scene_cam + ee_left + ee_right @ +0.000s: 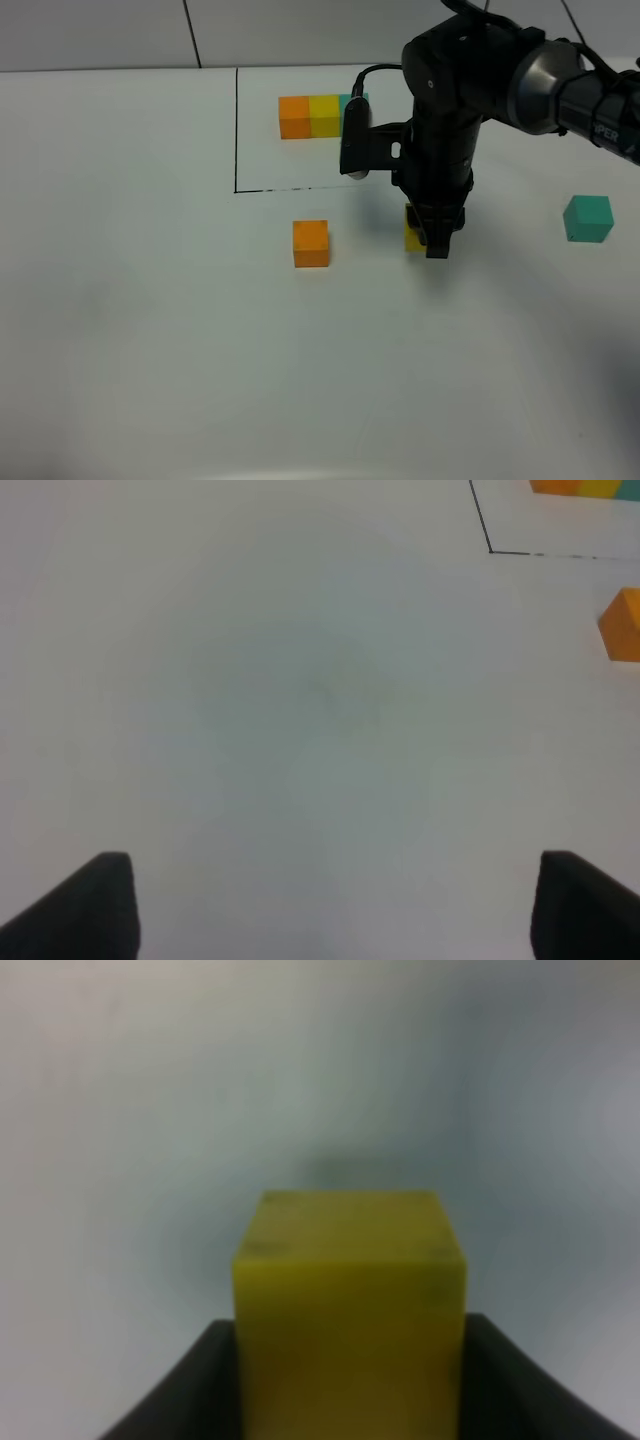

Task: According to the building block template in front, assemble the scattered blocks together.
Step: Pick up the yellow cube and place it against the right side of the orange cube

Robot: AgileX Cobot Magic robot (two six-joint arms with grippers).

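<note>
The building block template (322, 116), an orange-yellow-teal row, lies inside the black drawn outline at the back; its teal end is partly behind the right arm. My right gripper (436, 240) points down and is shut on the yellow cube (412, 232), which fills the right wrist view (350, 1300) between the dark fingers (190, 1400). I cannot tell whether it touches the table. The orange cube (311, 244) sits to its left, apart. The teal cube (587, 218) stands alone far right. My left gripper (335, 910) is open over bare table.
The white table (150, 300) has a black outline corner (236, 189) just behind the orange cube. The left wrist view catches the orange cube (622, 625) and the template's edge (585, 487) at its border. The left arm is outside the exterior high view.
</note>
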